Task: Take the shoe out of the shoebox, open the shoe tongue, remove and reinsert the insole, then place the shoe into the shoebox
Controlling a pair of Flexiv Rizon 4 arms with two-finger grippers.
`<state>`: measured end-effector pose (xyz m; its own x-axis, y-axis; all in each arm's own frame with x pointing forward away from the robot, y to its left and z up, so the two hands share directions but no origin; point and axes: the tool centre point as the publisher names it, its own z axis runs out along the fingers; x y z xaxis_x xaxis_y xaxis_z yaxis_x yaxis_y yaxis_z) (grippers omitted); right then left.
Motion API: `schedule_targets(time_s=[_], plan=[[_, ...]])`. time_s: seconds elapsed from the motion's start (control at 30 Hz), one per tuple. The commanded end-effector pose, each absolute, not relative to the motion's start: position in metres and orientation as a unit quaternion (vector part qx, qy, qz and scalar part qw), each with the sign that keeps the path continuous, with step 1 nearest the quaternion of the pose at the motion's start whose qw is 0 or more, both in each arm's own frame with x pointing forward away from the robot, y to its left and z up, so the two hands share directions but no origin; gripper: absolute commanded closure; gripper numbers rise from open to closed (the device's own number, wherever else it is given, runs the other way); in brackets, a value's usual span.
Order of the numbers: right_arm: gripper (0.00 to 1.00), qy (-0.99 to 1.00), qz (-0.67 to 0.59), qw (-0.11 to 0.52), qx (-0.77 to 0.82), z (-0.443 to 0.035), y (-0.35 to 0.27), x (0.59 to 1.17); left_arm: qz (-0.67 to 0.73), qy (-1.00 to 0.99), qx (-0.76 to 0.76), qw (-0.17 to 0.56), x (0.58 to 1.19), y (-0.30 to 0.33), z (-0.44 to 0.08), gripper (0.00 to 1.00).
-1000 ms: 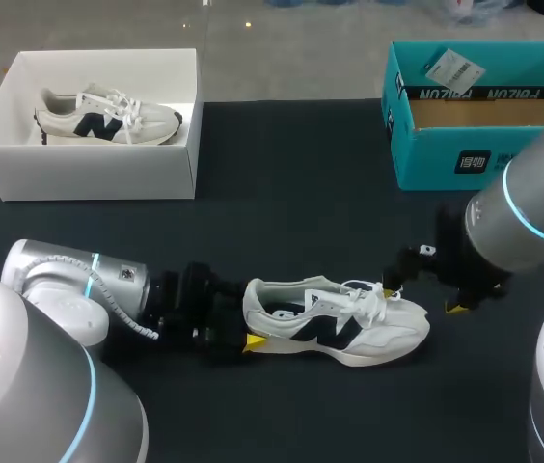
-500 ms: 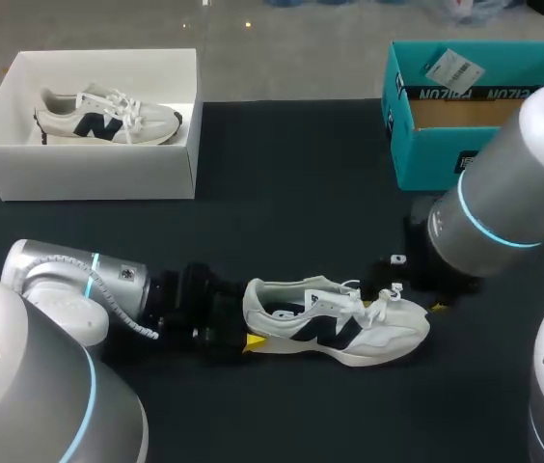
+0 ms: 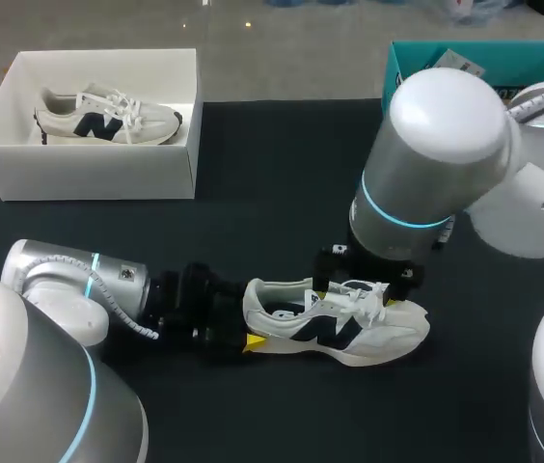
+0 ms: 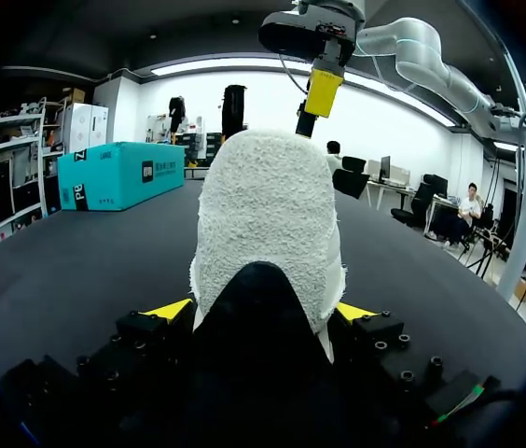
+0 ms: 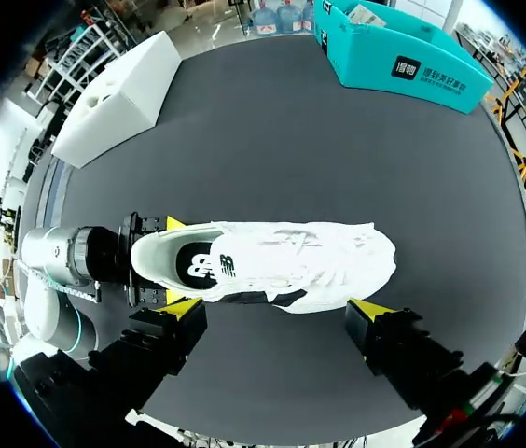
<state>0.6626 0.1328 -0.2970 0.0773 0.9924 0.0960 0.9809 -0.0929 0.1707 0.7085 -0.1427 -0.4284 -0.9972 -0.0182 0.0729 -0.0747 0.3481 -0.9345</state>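
A white sneaker (image 3: 368, 333) with a dark side logo lies on its sole on the black table, toe to the right. My left gripper (image 3: 250, 323) comes in flat along the table and is shut on its heel; in the left wrist view the heel (image 4: 268, 205) sits between both yellow tips. The right wrist view shows the sneaker (image 5: 282, 261) from above, with the left gripper (image 5: 172, 263) clamping the heel. My right gripper (image 5: 277, 313) hangs open just above the shoe's middle, fingers spread wide and empty. In the head view the right gripper (image 3: 354, 287) is mostly hidden under its own arm.
A white shoebox (image 3: 89, 174) at the back left holds a second matching sneaker (image 3: 108, 116). A teal box (image 3: 417, 154) stands at the back right, partly covered by my right arm. Bare black table lies between the boxes.
My right arm has swung left from beside the toe to over the middle of the shoe. The left gripper and the shoe have stayed put.
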Motion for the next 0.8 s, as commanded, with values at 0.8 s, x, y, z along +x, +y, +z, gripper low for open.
schedule_targets(time_s=[0.8], plan=[[0.0, 0.658, -0.083, 0.18, 0.727, -0.334, 0.191, 0.675, 0.57, -0.821, 0.029, 0.025, 0.707, -0.141, -0.43, 1.0]])
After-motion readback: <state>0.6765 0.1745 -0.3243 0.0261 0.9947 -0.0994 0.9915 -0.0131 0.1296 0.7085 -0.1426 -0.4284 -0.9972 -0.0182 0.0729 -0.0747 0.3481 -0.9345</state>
